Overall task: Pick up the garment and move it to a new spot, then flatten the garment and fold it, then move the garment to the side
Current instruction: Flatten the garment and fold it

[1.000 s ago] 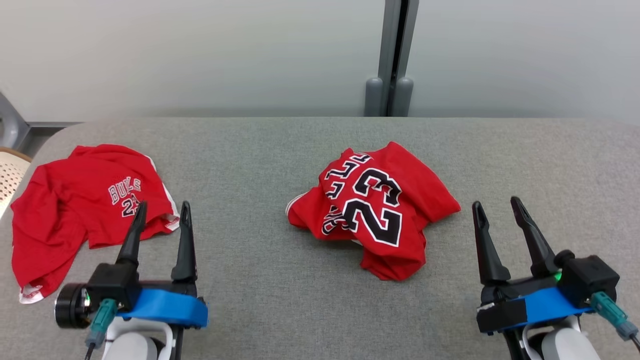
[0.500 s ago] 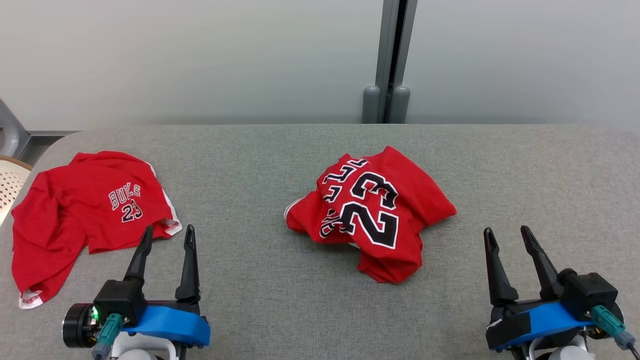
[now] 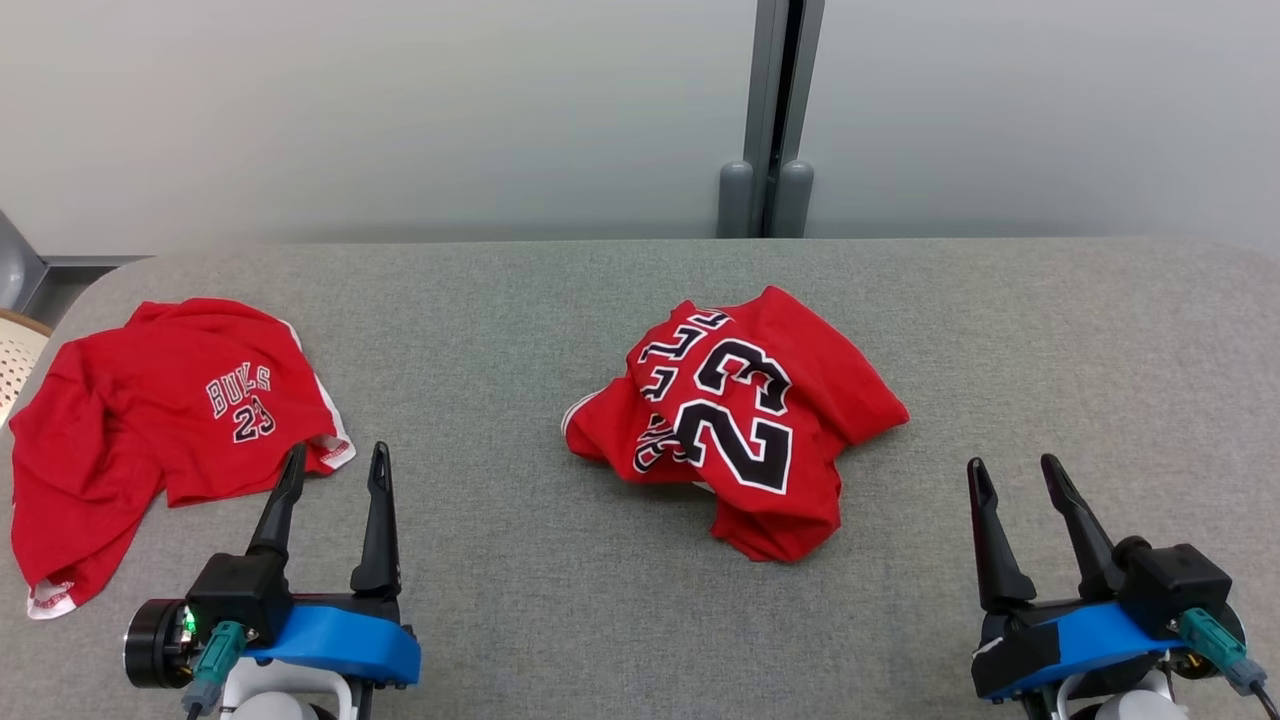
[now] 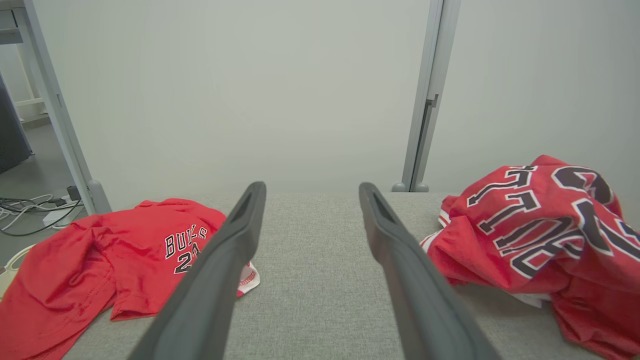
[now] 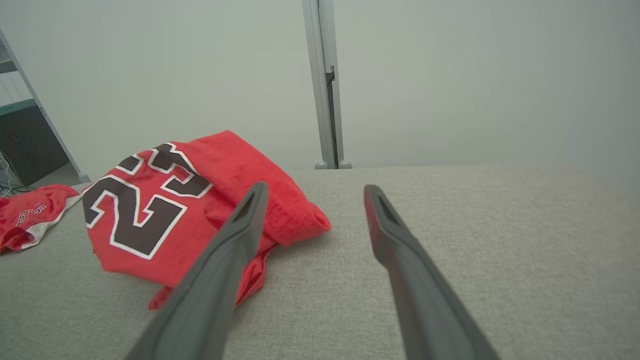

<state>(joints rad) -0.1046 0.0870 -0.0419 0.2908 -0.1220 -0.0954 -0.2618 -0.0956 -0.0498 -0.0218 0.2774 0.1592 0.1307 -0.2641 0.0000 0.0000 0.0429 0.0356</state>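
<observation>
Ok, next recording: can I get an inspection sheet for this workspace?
Surface: grey fabric tabletop, flat, unmarked.
Job's things: crumpled red jersey, number 23 up, mid-table, untouched.
Clutter: second red shirt spread loosely at the table's left end.
Grippers: left gripper open, empty, tips by that shirt's hem; right gripper open, empty, right of the jersey.
Cables: teal plug leads at both wrists; loose cables on the floor, left wrist view.
Surroundings: pale wall, grey post behind the table.
</observation>
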